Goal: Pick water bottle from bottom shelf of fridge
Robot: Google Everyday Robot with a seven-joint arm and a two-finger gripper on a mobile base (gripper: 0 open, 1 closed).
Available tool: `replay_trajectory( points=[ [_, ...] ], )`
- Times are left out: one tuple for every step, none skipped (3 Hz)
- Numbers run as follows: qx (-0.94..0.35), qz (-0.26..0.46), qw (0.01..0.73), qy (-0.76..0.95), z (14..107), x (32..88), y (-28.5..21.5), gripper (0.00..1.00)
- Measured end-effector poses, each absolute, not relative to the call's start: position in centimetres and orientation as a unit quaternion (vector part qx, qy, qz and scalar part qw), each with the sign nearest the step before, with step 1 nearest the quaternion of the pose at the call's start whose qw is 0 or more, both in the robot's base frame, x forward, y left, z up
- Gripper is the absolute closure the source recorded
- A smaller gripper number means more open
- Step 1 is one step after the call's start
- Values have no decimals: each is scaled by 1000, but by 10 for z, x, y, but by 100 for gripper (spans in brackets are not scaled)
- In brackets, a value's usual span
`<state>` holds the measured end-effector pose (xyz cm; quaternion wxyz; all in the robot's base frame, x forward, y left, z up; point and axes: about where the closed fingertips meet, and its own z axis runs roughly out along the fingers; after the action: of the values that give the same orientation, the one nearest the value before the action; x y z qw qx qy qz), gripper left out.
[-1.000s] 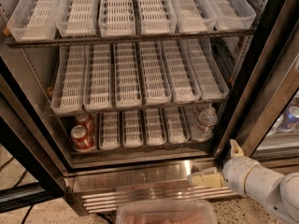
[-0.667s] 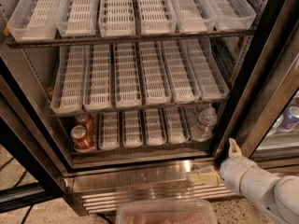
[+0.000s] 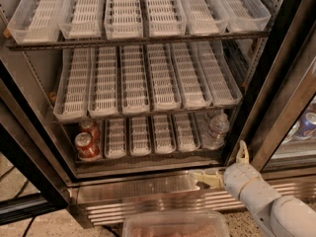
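Observation:
The fridge (image 3: pixel 276 83) stands open with three racks of white slotted trays. On the bottom shelf (image 3: pixel 148 158) the water bottle (image 3: pixel 217 130), clear with a white cap, stands upright in the rightmost lane. My gripper (image 3: pixel 223 164) is at the lower right, in front of the steel kick plate and just below and to the right of the bottle. Its pale fingers (image 3: pixel 205 177) are spread apart and hold nothing. It does not touch the bottle.
Two red soda cans (image 3: pixel 87 143) stand in the leftmost lane of the bottom shelf. The dark door frame (image 3: pixel 261 98) rises right of the bottle. A clear plastic container (image 3: pixel 175 225) sits at the bottom edge. Another cooler's cans (image 3: pixel 307 125) show at far right.
My gripper has moved a little up and to the left, closer to the bottom shelf's front edge. The bottle and cans have not moved.

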<state>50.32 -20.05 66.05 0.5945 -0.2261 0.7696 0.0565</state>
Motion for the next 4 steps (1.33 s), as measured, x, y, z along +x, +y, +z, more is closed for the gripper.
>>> replay_trajectory(
  points=[
    [-214, 43, 625, 750, 660, 513, -196, 0],
    [-206, 34, 644, 736, 659, 520, -189, 0],
    [-194, 27, 658, 727, 657, 528, -184, 0],
    [-170, 15, 666, 726, 655, 537, -189, 0]
  ],
)
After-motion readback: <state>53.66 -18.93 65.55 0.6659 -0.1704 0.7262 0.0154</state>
